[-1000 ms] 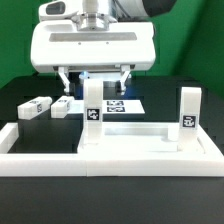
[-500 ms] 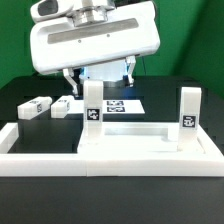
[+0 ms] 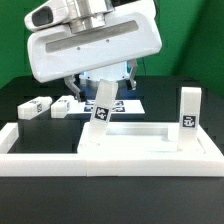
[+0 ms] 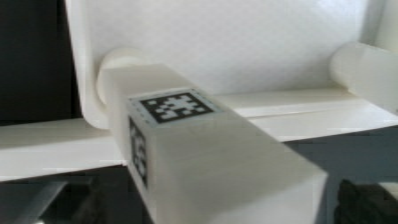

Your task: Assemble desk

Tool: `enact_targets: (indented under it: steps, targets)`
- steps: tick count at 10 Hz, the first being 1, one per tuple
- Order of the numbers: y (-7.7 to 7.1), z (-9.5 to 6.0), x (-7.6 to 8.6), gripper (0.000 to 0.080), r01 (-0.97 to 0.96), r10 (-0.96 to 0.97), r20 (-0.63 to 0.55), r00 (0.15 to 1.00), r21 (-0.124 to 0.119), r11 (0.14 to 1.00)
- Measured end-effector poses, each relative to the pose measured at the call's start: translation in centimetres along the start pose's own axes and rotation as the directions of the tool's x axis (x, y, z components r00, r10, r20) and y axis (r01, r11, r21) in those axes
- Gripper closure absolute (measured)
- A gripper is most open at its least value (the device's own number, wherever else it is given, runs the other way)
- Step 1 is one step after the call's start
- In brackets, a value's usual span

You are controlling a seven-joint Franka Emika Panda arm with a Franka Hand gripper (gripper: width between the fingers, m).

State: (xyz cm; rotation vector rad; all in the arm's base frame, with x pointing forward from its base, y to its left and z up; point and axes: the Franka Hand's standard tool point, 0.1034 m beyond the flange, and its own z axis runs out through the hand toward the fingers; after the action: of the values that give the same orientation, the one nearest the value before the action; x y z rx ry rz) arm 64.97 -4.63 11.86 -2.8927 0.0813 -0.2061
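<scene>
Exterior view: gripper (image 3: 102,85) hangs over the back of the scene, body canted. Fingers (image 3: 72,84) are spread wide, pinching nothing. They straddle the upper end of the tilted leg (image 3: 102,112); can't tell whether either finger touches it.

The tilted leg sits at the desk top's (image 3: 140,149) corner on the exterior view's left. Its top end leans toward the exterior view's right, with a square tag (image 3: 101,114) facing the camera. The upright leg (image 3: 190,110) stands at the opposite corner, straight, with its own tag on the front face.

The desk top lies flat on the black counter (image 3: 160,97), rim up, tucked inside the white border bars (image 3: 60,167) that run along the front and sides.

Two loose legs (image 3: 36,107) lie on their sides on the counter at the exterior view's left — near each other, outside the desk top. The marker board (image 3: 127,103) lies flat behind the tilted leg, partly hidden by it.

Wrist view: the tilted leg (image 4: 214,170) fills most of the frame, very close. One tag (image 4: 173,106) is on the face toward the camera, and a second is just visible on the adjacent side. Behind it is the desk top (image 4: 231,45) — flat white panel with raised rim and two rounded bumps along that rim. A strip of black counter (image 4: 27,60) shows beside the panel. The fingers can't be made out here.
</scene>
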Motion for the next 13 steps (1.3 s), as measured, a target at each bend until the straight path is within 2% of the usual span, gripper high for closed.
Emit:
enact_targets:
  steps: [3,4,6,8,11,12,13]
  targets:
    - [0.1,0.0,-0.1,0.015,-0.011,0.011,0.006,1.0,-0.001,1.0]
    - [0.3,0.2,-0.7,0.015,-0.055,0.055,0.052,0.997,-0.016,0.998]
    - [1.6,0.1,-0.6,0.015,-0.032,0.033,0.047,0.998,-0.024,0.999]
    - [2.9,0.2,-1.3,0.015,-0.021,0.022,0.053,0.998,-0.028,0.999]
    - [2.7,0.2,-1.3,0.0177,-0.028,0.029,0.053,0.998,-0.028,0.999]
    - [2.7,0.2,-1.3,0.0356,-0.037,0.038,0.053,0.998,-0.028,0.999]
    - [2.7,0.2,-1.3,0.0356,-0.04,0.041,0.052,0.998,-0.029,0.999]
